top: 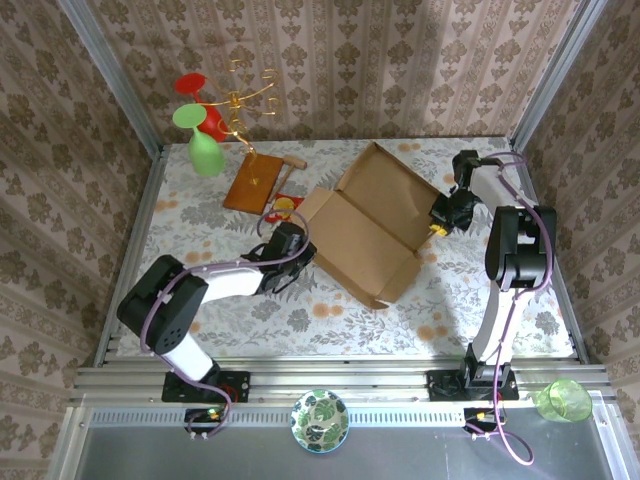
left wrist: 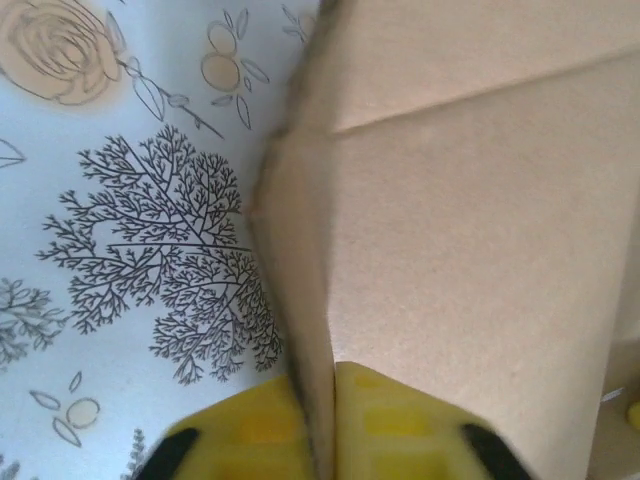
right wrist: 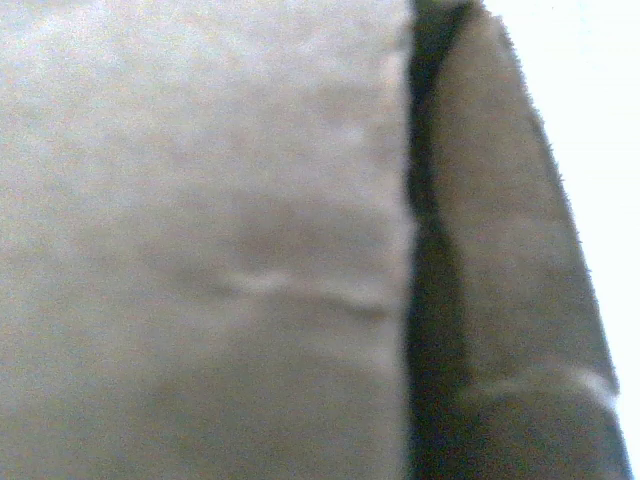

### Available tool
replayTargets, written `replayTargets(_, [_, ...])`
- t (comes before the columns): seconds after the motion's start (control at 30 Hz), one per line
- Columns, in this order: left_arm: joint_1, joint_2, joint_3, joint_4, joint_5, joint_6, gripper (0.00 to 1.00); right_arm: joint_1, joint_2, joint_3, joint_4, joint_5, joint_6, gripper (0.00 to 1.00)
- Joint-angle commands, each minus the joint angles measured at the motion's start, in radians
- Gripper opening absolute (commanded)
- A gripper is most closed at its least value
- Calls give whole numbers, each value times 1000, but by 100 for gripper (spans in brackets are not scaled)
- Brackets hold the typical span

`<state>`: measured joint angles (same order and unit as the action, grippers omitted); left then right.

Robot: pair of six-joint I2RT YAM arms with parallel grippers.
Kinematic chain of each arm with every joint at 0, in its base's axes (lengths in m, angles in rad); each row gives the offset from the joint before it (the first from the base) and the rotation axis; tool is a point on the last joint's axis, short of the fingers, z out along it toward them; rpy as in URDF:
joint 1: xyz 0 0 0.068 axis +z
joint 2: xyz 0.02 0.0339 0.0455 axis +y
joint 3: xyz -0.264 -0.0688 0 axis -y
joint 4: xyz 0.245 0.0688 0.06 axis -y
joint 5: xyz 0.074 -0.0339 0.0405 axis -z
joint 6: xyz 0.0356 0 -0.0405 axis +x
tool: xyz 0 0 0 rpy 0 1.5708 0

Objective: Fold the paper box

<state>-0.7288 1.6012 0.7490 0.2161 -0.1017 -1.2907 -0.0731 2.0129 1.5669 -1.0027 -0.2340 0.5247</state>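
Item: plain light-brown cardboard paper box point(top: 360, 230), lying half-open on the flowered table point(top: 200, 300); my left gripper point(left wrist: 322, 425) clamps its left flap edge, seemingly to fold it up, while my right gripper point(top: 440, 225), closed, braces the opposite wall, grip there unclear.

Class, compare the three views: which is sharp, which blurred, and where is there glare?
Top external: sharp, evenly lit. Left wrist: tablecloth print crisp, paper box edge by the yellow fingers blurred. Right wrist: cardboard soft throughout, right edge blown white.

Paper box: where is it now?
Top view: the paper box lies mid-table, right of the wooden board, between the left gripper and the right gripper.
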Motion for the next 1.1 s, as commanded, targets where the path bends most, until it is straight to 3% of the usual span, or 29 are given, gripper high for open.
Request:
replayTargets(0.0, [-16, -74, 151, -376, -100, 43, 0, 6, -18, -46, -11, 6, 21, 9])
replayTargets(0.1, [-18, -68, 302, -637, -165, 111, 0, 10, -55, -63, -8, -3, 36, 39])
replayTargets(0.17, [-17, -51, 384, -759, -192, 150, 0, 16, -94, -90, 1, -21, 56, 52])
replayTargets(0.37, [-16, 18, 609, -1009, -254, 264, 0, 81, -256, -178, 9, -21, 125, 66])
replayTargets(0.6, [-2, 105, 809, -1165, -307, 404, 0, 95, -401, -252, -3, -43, 168, 71])
replayTargets(0.73, [10, 152, 904, -1199, -313, 564, 0, 97, -466, -237, 13, -57, 146, 70])
replayTargets(0.83, [20, 183, 975, -1215, -329, 715, 0, 112, -518, -213, 89, -67, 69, 67])
replayTargets(0.93, [24, 209, 1040, -1199, -360, 892, 0, 120, -545, -198, 189, -93, -32, 59])
replayTargets(1.07, [22, 242, 1109, -1157, -401, 1098, 0, 131, -587, -221, 410, -156, -150, 57])
